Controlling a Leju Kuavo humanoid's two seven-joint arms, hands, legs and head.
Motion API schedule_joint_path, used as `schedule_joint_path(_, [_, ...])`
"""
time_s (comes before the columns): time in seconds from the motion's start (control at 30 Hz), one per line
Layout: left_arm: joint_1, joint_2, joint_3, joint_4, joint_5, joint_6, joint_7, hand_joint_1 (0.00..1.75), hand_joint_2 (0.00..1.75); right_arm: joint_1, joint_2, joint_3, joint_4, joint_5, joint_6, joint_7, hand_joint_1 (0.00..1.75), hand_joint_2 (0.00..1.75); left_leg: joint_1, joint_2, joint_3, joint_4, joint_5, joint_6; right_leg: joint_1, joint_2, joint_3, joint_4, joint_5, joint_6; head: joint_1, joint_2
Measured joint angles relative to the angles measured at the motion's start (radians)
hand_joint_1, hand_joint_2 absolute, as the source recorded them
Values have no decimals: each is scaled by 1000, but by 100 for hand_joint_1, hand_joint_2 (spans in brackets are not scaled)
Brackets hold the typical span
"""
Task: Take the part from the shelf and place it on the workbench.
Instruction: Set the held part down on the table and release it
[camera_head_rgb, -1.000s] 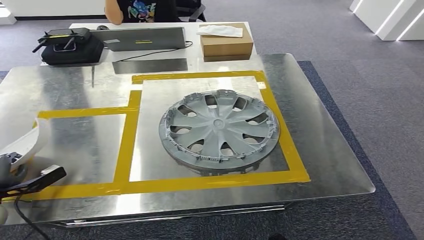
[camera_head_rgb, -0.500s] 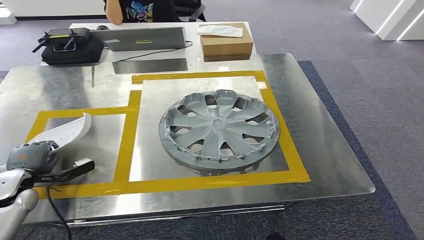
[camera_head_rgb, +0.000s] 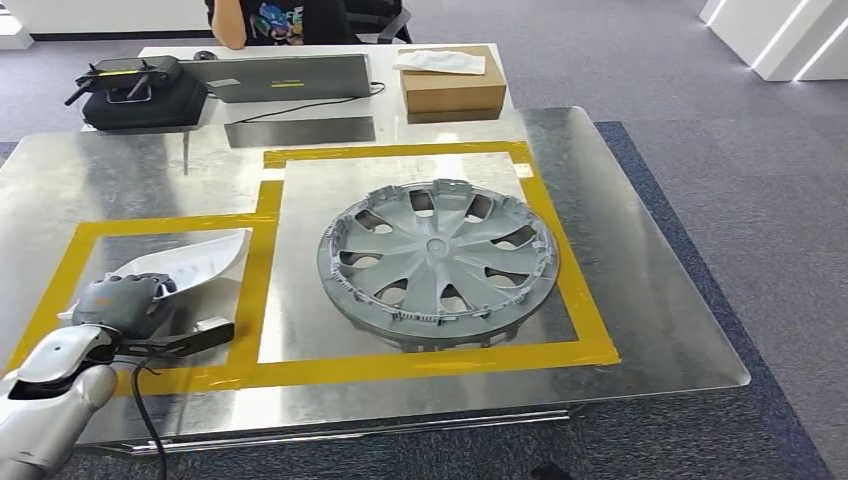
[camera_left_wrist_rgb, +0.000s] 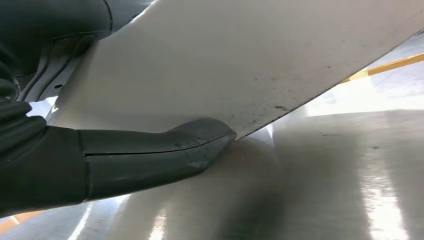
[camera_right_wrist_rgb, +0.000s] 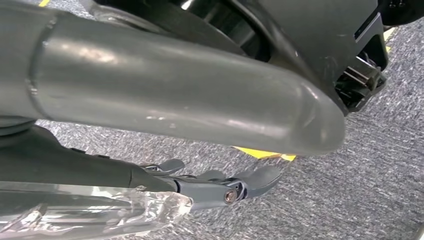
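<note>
Left robot hand (camera_head_rgb: 120, 302) grasps the white part (camera_head_rgb: 190, 258) over the counter (camera_head_rgb: 650, 300); lower it level inside the yellow-taped box (camera_head_rgb: 250, 300) before letting go.

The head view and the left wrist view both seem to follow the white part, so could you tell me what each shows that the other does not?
Head view alone: the grey wheel cover inside the larger yellow-taped square, the laptop and cardboard box behind the workbench. Left wrist view alone: the thumb's tip pressing against the part's edge. Both: the left hand holding the white part over the metal top.
</note>
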Motion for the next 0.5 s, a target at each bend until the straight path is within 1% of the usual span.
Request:
schedule_joint_path(0.47, [-7,-2,-16,5,4,0,1,175,175,0,-1,0,0,0,0,0,0,0,0,0,0,0,0,0,0,0,0,0,0,0,0,0])
schedule_joint_path(0.5, [-7,-3,-16,5,8,0,1,131,175,0,-1,0,0,0,0,0,0,0,0,0,0,0,0,0,0,0,0,0,0,0,0,0])
